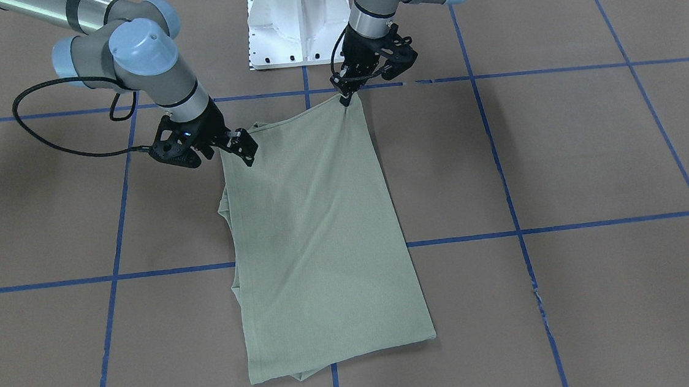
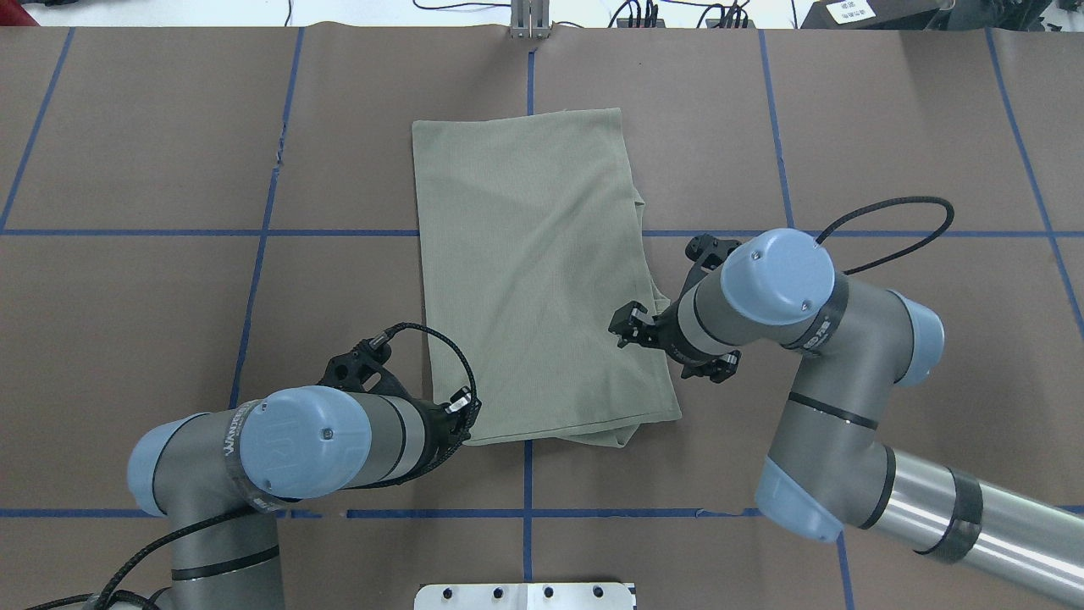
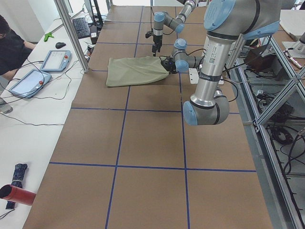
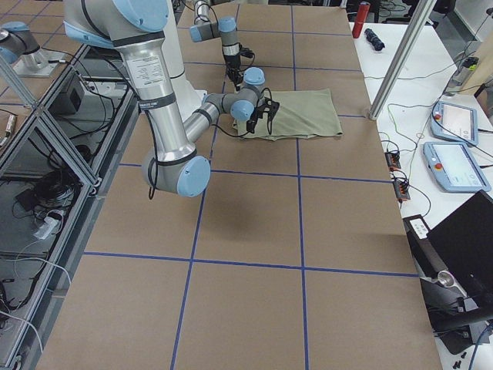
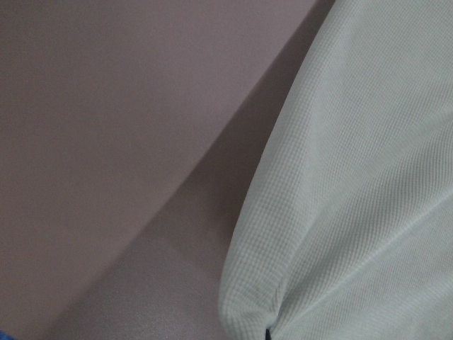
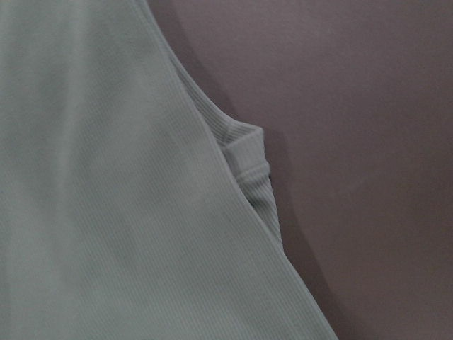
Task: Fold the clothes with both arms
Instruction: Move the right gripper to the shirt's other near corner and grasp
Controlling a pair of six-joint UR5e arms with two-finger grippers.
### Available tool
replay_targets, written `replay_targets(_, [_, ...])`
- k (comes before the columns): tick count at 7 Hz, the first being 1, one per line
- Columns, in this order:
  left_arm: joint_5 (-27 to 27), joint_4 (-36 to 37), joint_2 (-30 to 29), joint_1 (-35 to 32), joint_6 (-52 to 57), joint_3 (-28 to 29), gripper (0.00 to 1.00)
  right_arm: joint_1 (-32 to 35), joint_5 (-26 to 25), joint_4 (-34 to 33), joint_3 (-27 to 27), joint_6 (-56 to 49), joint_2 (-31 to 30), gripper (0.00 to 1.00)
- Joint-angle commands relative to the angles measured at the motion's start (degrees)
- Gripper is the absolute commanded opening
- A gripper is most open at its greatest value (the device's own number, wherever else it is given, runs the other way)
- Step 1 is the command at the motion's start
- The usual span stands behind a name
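Note:
The sage-green shirt (image 1: 317,232) lies folded into a long rectangle on the brown table, with a sleeve tucked under one long edge; it also shows in the overhead view (image 2: 525,271). My left gripper (image 1: 346,98) is shut on the shirt's near corner and holds it slightly raised. In the overhead view the left gripper (image 2: 464,415) sits at the shirt's near left corner. The left wrist view shows that lifted corner (image 5: 340,212) above its shadow. My right gripper (image 1: 249,149) stands open at the opposite long edge, over the cloth (image 2: 625,329). The right wrist view shows the shirt edge (image 6: 106,198) with the folded sleeve beneath.
The white pedestal base (image 1: 297,25) stands at the robot's side of the table. Blue tape lines (image 1: 507,230) grid the brown table. An operator (image 3: 12,47) and tablets (image 3: 55,59) are at a side table beyond the far edge.

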Motion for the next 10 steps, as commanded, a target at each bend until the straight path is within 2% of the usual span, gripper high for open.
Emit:
replay_targets(1, [0.0, 0.0, 0.0, 0.1, -0.2, 0.0, 0.00, -3.9, -4.2, -11.6, 3.9, 3.3, 1.7, 1.00])
replay_targets(5, [0.0, 0.0, 0.0, 0.2, -0.1, -0.1, 0.00, -7.3, -4.1, -11.5, 2.6, 3.9, 1.7, 1.00])
replay_targets(10, [0.0, 0.0, 0.0, 0.2, -0.2, -0.1, 0.00, -7.9, -4.2, -11.3, 0.3, 3.7, 2.4, 1.00])
